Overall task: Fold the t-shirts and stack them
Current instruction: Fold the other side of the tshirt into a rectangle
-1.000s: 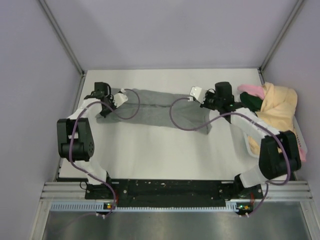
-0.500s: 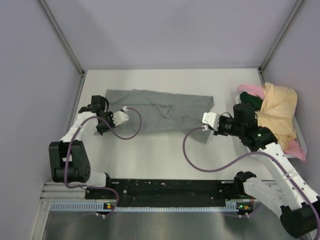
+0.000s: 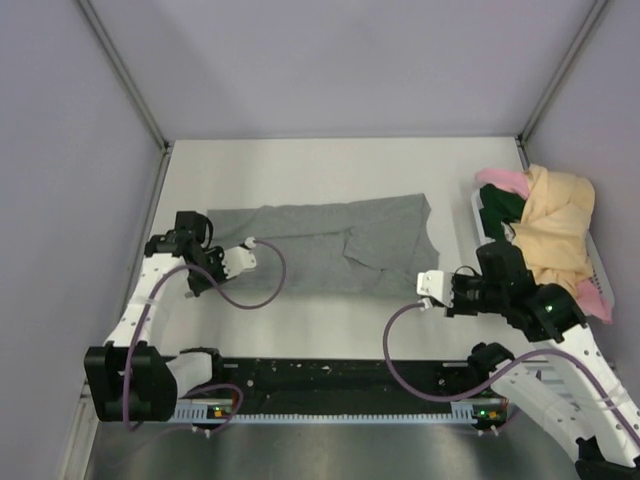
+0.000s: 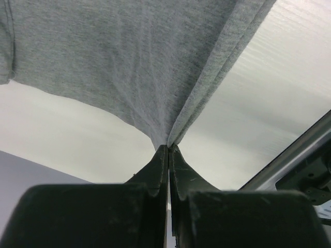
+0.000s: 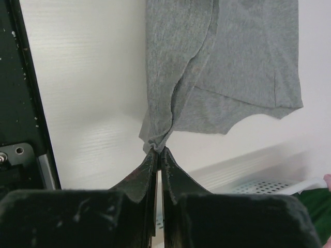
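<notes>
Item: grey t-shirt [image 3: 330, 245], one piece, heather cotton.
Location: on the surface [image 3: 330, 170], spread out beyond both pairs of fingers and spanning the stretch between them.
Left fingers [image 4: 158, 165]: pressed together on a bunched corner of the shirt. The cloth fans up and away from the tips, and a doubled edge runs off to one side.
Right fingers [image 5: 150, 168]: also pressed together, pinching a gathered corner. The fabric rises from the tips in a narrow twist before it widens and lies flat.
Cloth condition: lifted just at each pinch and resting on the surface farther out. A crease and a turned-over flap show nearer the right fingers.
Other stock: pile of t-shirts [image 3: 555, 225] in pale yellow, pink and dark green, unfolded, heaped in a white tray [image 5: 248, 183] to the outer side of the right fingers.
Step in hand: judged to be drawing the grey shirt out flat by its near corners, ahead of a fold. No shirt is folded or stacked yet.
Next move calls for: both arms lowering the held edge to the surface and letting go of it. The flap near the right fingers likely needs smoothing before the fold.
Risk: uneven pull may skew the fold.
</notes>
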